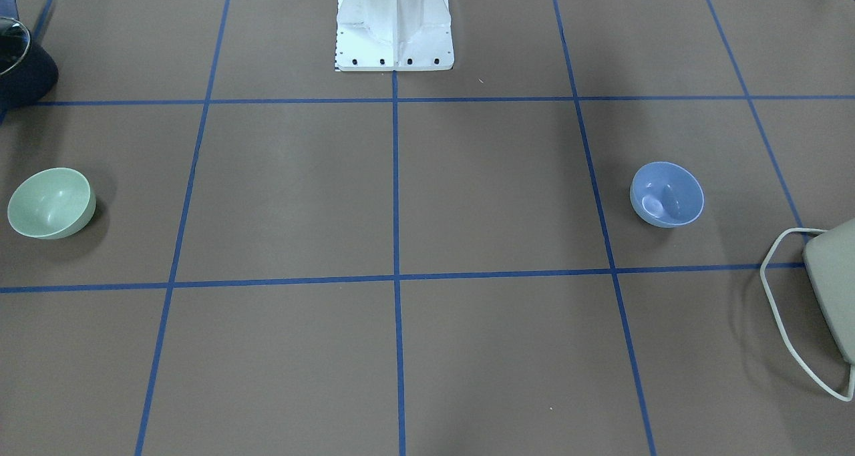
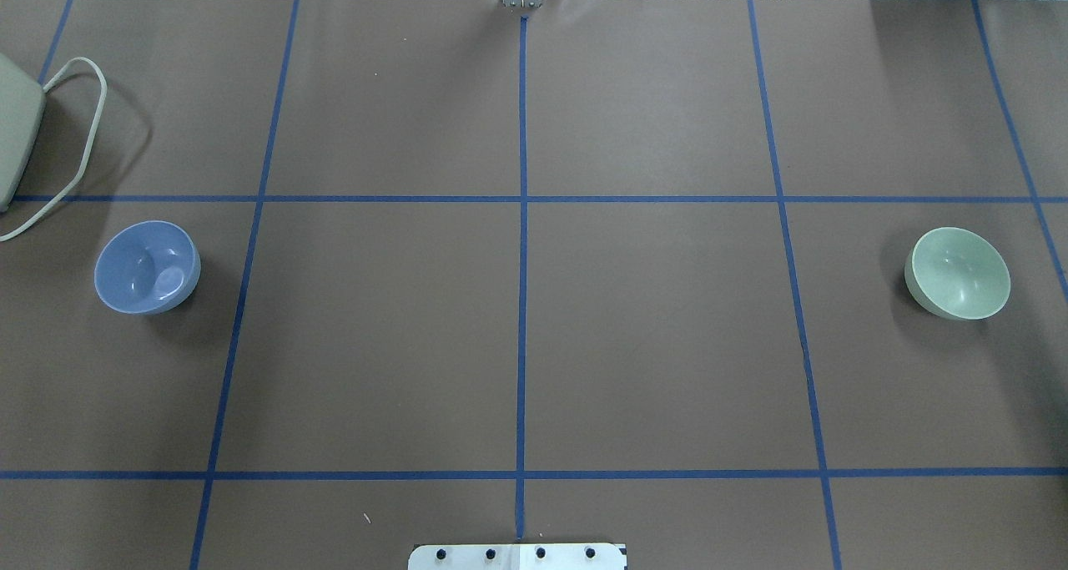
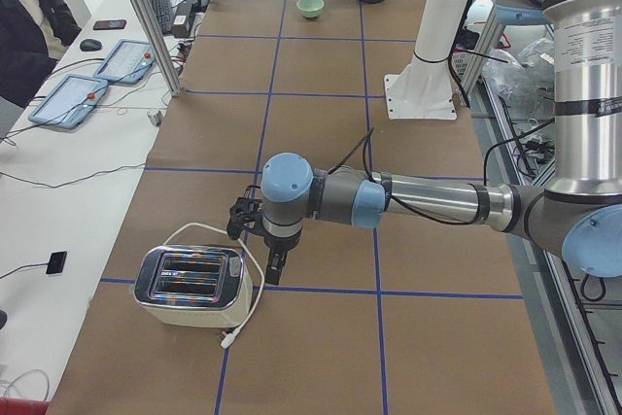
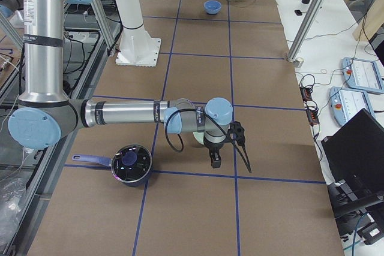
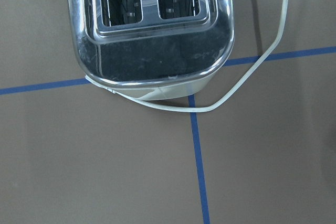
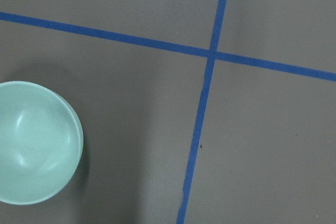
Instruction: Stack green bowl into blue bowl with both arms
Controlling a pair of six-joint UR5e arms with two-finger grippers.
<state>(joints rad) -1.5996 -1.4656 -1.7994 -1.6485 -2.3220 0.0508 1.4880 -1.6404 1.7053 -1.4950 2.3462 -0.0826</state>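
Fingers (image 4: pixel 214 160) — green bowl (image 1: pixel 51 202), blue bowl (image 1: pixel 666 193) empty

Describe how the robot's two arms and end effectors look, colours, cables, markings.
The left arm and right arm look alike: grey metal tubes, light-blue joint caps. The left end effector and right end effector are black, each with a black cable looping off the wrist. Small print on the tubes is unreadable.
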